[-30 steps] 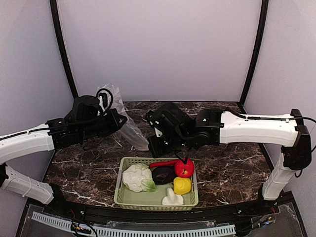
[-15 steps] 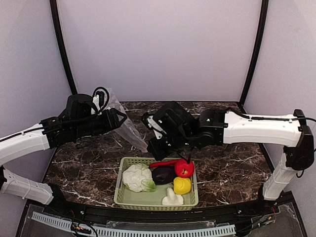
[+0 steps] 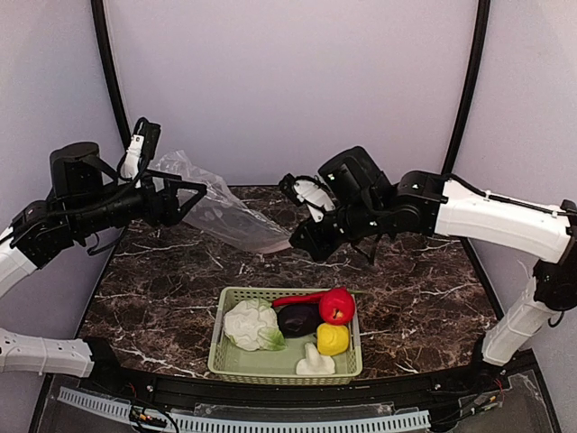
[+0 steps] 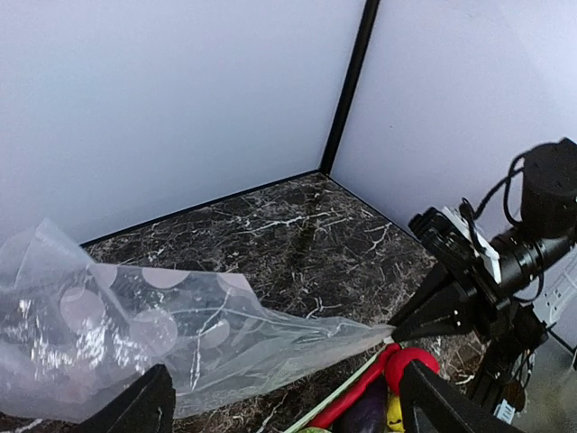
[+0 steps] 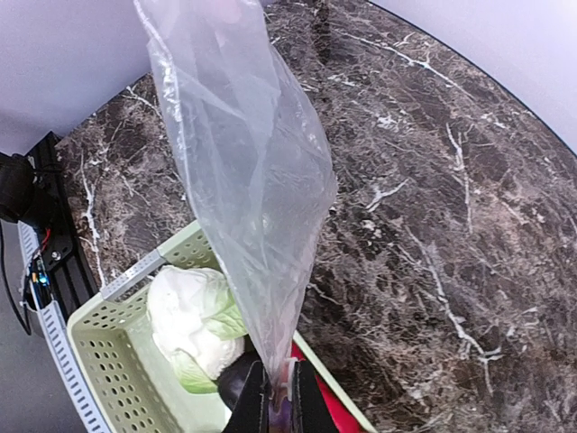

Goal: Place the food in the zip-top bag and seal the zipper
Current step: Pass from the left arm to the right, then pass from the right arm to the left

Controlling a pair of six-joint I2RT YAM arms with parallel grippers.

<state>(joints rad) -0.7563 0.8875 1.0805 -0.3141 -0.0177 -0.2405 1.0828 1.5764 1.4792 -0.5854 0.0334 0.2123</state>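
Nearest me, the green basket (image 3: pixel 216 347) sits on the marble table (image 3: pixel 424 307) with all the food in it: cauliflower (image 3: pixel 251 326), eggplant (image 3: pixel 297 318), red pepper (image 3: pixel 338 307), chili (image 3: pixel 296 299), yellow pepper (image 3: pixel 333 339) and mushroom (image 3: pixel 315 364). None of it is in the bag yet.

Just beyond the basket, the right gripper (image 5: pixel 273 403) has its jaws pinched tight on one corner of the bag (image 3: pixel 221 212), well above the table. From there the bag slants up and to the left toward the left gripper (image 3: pixel 189 198). Its jaws stand wide apart. Seen from its own camera, the film lies across in front of the fingers (image 4: pixel 135 410), and neither one seems to press on it.

My worry is that the bag hangs from that single pinched corner. With the left jaws off it, the raised end could flop down onto the table or over the basket. The film could then fold on itself, leaving the mouth hard to find and harder to hold open for the food. A narrow pinch on slick plastic might also slide out if the right arm tugs.

The bag itself is clear, crinkled, flat and empty, with faint round marks on it, and it narrows toward the held corner. There is a hint of pink at that corner, but I cannot tell for sure where the zipper runs.
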